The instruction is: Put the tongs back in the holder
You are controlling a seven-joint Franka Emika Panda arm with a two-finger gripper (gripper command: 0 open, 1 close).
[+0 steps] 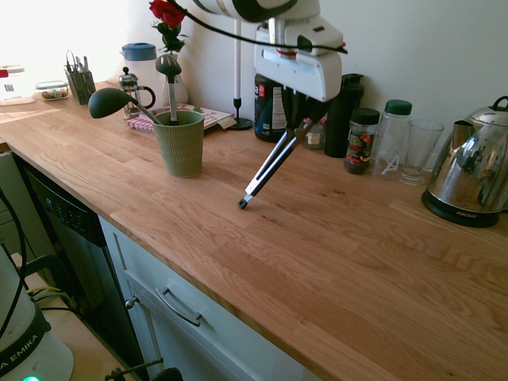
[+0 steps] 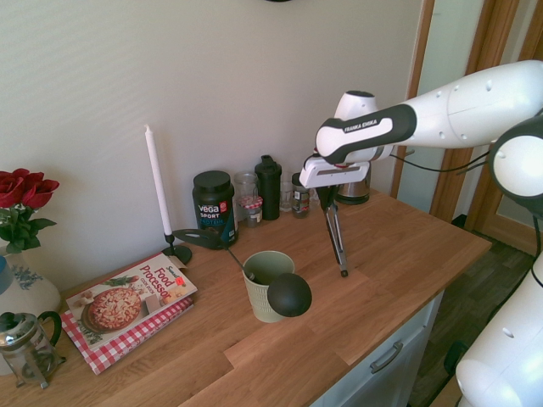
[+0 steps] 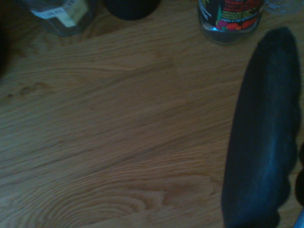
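Upper centre of the first exterior view: the gripper is seen closed tight on the black scalloped heads of the tongs, which hang slanted with their hinged handle end lowest.
Tongs in the second exterior view: the tongs are held at centre right, handle end down, apart from the holder.
Holder: the sage-green holder is placed left of centre, upright, with two dark ladles leaning in it.
Wrist view: a dark blurred shape is shown at lower right, judged to be the tongs' scalloped head.
Done: the tongs are judged gripped and lifted.
Left: the tongs are yet to be carried over the holder, lowered handle-end-first beside the ladles and released.
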